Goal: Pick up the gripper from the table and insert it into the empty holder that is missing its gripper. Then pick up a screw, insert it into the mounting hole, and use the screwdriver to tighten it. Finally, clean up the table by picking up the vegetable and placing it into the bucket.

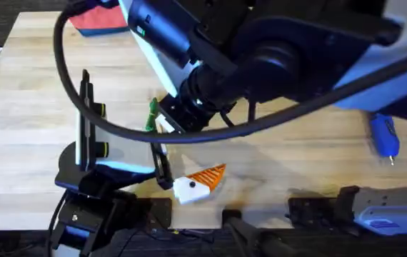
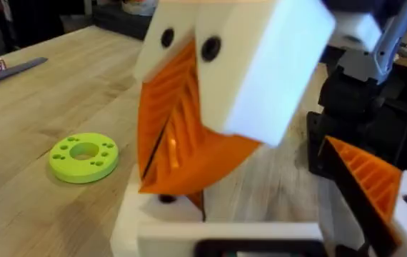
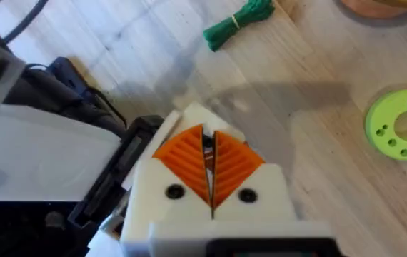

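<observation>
While right gripper [image 3: 207, 143] hangs low between left arm's fingers, insertion step looks done. Its pads are pressed together, seemingly on nothing, though wedge and pads blur into one orange mass. Left gripper [image 2: 260, 207] spread wide; the holder [image 2: 153, 225] has its wedge in, just under right gripper's tips. Next move calls for setting screw into mounting hole, then tightening it. The screwdriver [image 1: 384, 135] lies untouched, well apart; the vegetable [image 3: 243, 18] on table.
</observation>
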Motion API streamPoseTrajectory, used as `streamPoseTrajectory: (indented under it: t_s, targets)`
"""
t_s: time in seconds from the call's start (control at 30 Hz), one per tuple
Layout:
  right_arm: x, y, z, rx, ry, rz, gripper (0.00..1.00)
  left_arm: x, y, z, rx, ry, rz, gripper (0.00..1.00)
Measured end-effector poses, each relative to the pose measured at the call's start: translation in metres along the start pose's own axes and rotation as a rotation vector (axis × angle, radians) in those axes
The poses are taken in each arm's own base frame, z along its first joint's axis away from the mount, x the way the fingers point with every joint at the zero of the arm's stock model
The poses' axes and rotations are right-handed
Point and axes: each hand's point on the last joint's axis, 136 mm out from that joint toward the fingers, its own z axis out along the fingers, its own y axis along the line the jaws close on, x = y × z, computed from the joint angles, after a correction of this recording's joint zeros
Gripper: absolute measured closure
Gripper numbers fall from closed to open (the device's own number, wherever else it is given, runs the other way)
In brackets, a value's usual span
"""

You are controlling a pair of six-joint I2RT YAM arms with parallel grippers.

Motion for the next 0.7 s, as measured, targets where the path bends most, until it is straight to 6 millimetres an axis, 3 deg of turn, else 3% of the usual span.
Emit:
streamPoseTrajectory:
  t_s: [0.27,0.4,0.5,0.53,0.7]
  targets:
    - [0.000,0.000,0.000,0.000,0.000,0.001,0.980,0.000,0.000,0.000,0.002,0.000,0.000,0.009]
    - [-0.001,0.000,-0.001,-0.004,-0.003,0.007,0.595,0.000,-0.002,0.000,0.008,0.000,0.004,0.009]
    - [-0.001,-0.005,-0.005,0.009,-0.010,0.012,0.154,0.000,-0.002,0.000,0.010,0.000,0.004,0.009]
    - [-0.002,-0.007,-0.009,0.011,-0.020,0.014,0.049,0.000,-0.002,0.000,0.010,0.000,0.006,0.009]
    - [0.001,-0.009,-0.045,0.001,-0.067,0.022,0.011,0.000,-0.002,0.000,0.011,0.000,0.009,0.009]
